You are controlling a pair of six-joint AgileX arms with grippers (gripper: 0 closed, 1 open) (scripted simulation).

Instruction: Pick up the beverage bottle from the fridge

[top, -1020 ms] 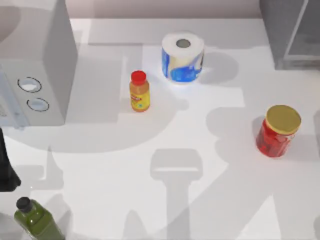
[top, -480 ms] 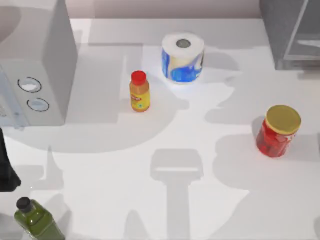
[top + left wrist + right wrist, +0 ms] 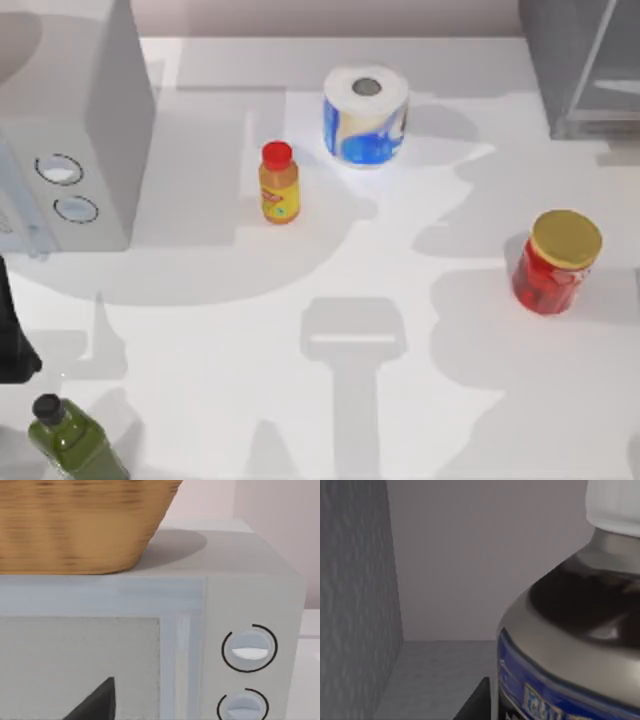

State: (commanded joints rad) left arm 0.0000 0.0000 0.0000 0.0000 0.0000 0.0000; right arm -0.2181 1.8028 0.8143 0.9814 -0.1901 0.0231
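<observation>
The small dark grey-brown beverage bottle [image 3: 570, 630], with its white cap and blue-and-white label band, stands inside the large dark grey box-shaped fridge [image 3: 580, 65], very close in front of the right claw. A dark sliver of one finger [image 3: 477, 702] lies just beside the bottle's base. Whether that claw is spread or clenched cannot be told.

The main risk, as I judge it, is a glancing contact. The bottle's body is smooth, rounded and glossy, narrowing at a shoulder toward the cap, so a finger that meets it off-centre could push it over or slide it deeper onto the fridge's flat grey floor. The fridge's rough-textured side wall stands near the claw on the side away from the bottle, leaving little room, and a bump there could skew the approach. A grip set too high on the tapering shoulder would likely slip.

The left arm [image 3: 12, 340] is parked at the table's left edge, its camera facing the light grey box with two round dials [image 3: 250, 650], a smooth, hard casing that carries a woven tan wicker basket [image 3: 80, 525]. Its claw's state cannot be told either.
</observation>
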